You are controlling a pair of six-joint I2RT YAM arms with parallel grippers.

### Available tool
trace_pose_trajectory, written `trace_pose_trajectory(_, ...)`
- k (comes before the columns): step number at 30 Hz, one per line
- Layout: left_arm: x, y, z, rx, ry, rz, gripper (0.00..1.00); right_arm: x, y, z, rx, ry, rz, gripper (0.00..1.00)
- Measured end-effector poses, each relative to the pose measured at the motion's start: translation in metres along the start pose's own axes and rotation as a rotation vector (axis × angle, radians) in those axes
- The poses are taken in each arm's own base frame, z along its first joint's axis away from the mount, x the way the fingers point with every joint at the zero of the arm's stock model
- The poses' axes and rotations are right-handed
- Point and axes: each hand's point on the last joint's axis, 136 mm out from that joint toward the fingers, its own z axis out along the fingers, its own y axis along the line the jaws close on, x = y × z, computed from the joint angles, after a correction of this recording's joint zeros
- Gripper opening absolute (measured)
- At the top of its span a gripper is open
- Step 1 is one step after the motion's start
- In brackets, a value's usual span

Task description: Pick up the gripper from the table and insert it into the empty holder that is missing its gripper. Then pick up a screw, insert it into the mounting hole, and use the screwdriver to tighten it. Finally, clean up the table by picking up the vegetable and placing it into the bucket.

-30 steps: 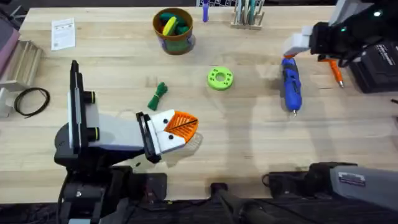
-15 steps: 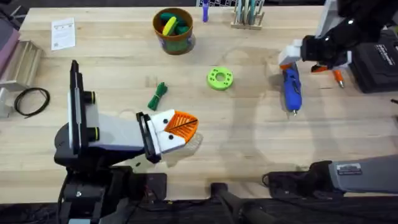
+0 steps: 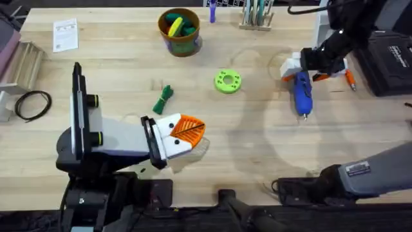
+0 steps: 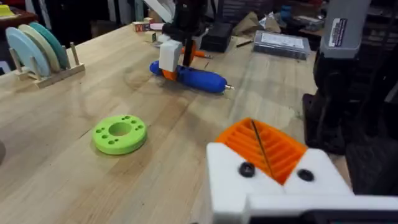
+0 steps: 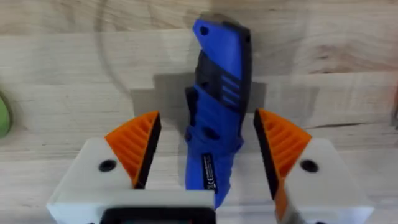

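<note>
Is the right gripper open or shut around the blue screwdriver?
Open. In the right wrist view, the right gripper straddles the screwdriver, with a gap between each orange pad and the blue body.

A large light wooden tabletop with visible plank grain (image 3: pixel 257 148) fills the overhead view, evenly lit, with soft curved shadows across its right half. Along its far edge stands a small pale wooden rack holding upright teal discs (image 3: pixel 256 14), seen in the left wrist view as round blue-green plates in a slotted wooden stand (image 4: pixel 38 51), and near the far left corner lies a white printed paper card (image 3: pixel 65 35). At the left edge sit a coiled black cable (image 3: pixel 32 104) and a slatted wooden rack (image 3: pixel 24 61), a black box (image 3: pixel 391 62) rests at the right edge, and beyond the table the room is dim and cluttered.
</note>
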Motion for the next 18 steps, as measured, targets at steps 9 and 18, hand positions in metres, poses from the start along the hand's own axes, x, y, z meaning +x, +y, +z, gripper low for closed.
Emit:
trace_pose_trajectory(9,0.0,0.0,0.0,0.0,0.0,0.0,0.014,-0.002,0.0,0.011,0.0,0.011,-0.021,0.906)
trace_pose_trajectory(18,0.0,0.0,0.0,0.0,0.0,0.0,0.014,-0.005,-0.007,0.019,0.003,0.012,0.017,0.906)
